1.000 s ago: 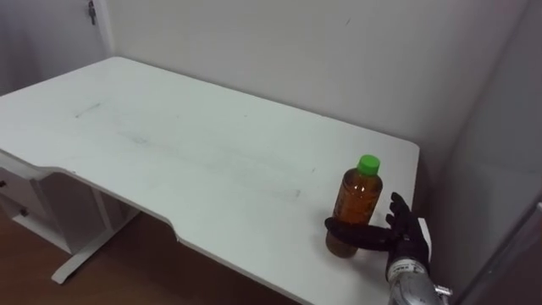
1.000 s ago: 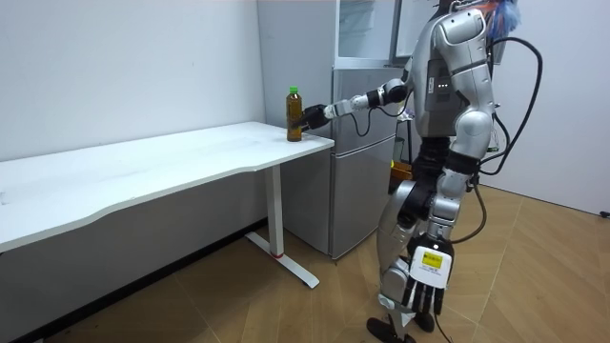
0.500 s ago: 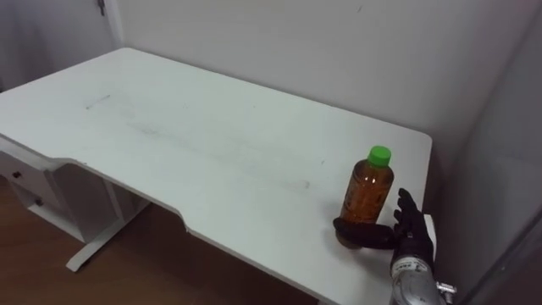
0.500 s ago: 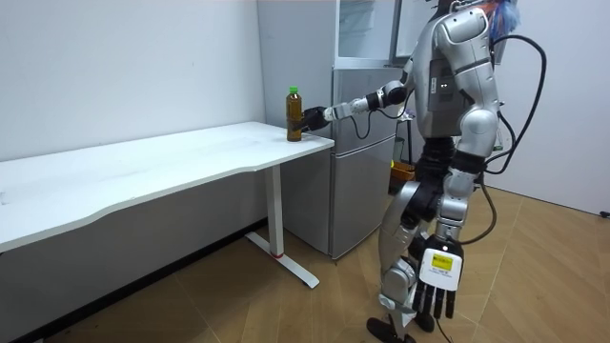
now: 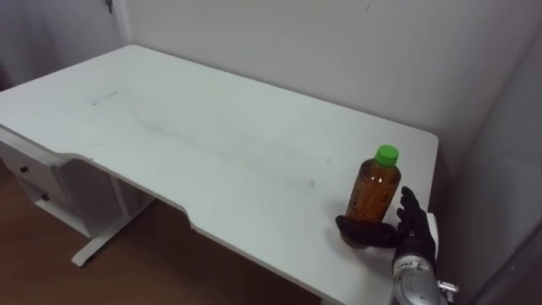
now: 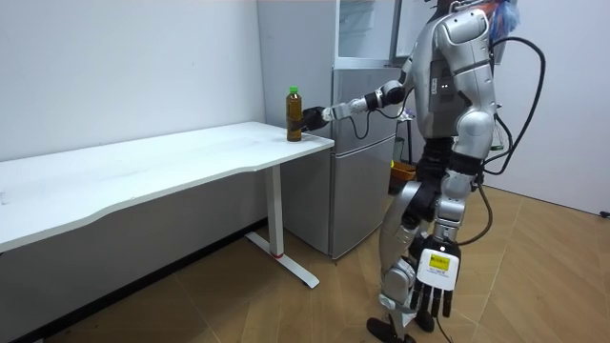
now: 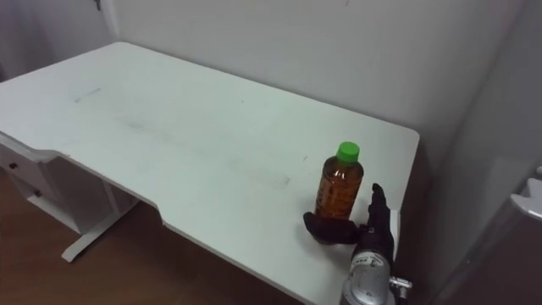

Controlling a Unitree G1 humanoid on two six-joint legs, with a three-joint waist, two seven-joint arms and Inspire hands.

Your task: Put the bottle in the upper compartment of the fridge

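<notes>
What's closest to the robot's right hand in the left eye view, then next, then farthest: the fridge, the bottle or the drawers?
1. Bottle: the right hand is open beside its base, at the right end of the table.
2. Fridge: just past that table end, on the right.
3. Drawers: under the table's left end, far off.

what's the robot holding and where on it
Nothing yet: the right hand is open beside the green-capped amber plastic bottle near its base, thumb round the front; left hand hangs open.

Right arm stretched forward, right robot hand (image 5: 411,237) open beside the bottle's (image 5: 373,188) base; left robot hand (image 6: 432,284) hangs low, fingers straight.
</notes>
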